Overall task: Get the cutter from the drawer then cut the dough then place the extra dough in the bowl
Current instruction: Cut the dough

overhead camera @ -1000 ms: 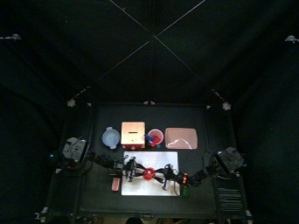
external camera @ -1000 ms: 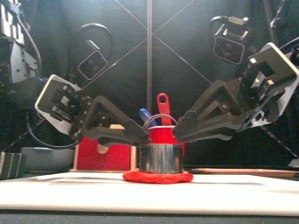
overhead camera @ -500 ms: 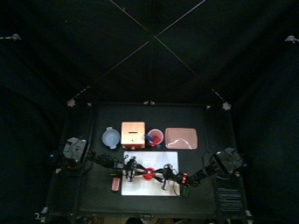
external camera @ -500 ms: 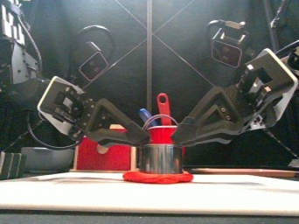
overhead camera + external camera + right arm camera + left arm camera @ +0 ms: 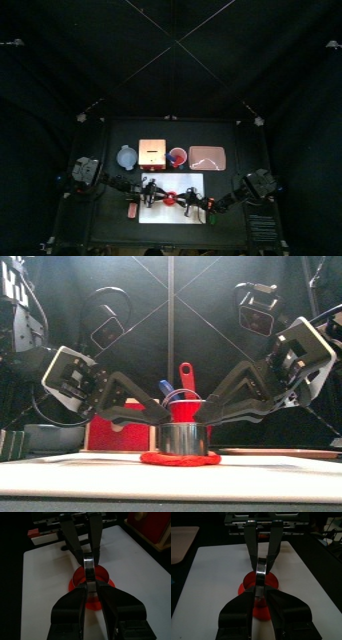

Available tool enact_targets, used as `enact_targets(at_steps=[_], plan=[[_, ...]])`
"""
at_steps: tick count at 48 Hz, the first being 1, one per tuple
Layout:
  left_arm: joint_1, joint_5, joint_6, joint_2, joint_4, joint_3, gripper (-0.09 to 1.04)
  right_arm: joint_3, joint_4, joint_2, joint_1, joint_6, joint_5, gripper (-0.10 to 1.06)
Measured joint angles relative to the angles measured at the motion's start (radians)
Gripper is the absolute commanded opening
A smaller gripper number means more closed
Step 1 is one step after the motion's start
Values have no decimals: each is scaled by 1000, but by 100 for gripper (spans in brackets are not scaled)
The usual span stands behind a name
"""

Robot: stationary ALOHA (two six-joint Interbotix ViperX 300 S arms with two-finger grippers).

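- Cutting judged in hand: cutter [image 5: 182, 438] is being pressed into dough [image 5: 181, 458], lower centre of frame.
- Handle [image 5: 260, 567] is being clamped by closed left gripper [image 5: 258, 594] and right gripper [image 5: 89, 584].
- Next, likely: straight lift, ring to bowl [image 5: 127, 157].

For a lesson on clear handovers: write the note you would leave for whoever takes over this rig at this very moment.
Hands: left hand and right hand are both shut on the wire handle of the cutter.
Things: the cutter stands on the red dough, on the white board. The bowl sits at the back left.
Done: cutter fetched and set on the dough.
Left: finish the cut, lift the cutter away, put the extra dough in the bowl.
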Motion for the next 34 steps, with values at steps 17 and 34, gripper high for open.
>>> enact_targets(at_steps=[17,34], plan=[[2,0,-5,12,0,-5,63,-2,2,6,-2,0,21,62],[2,-2,-8,26,-5,-9,63,-6,2,-2,-6,2,67,62]])
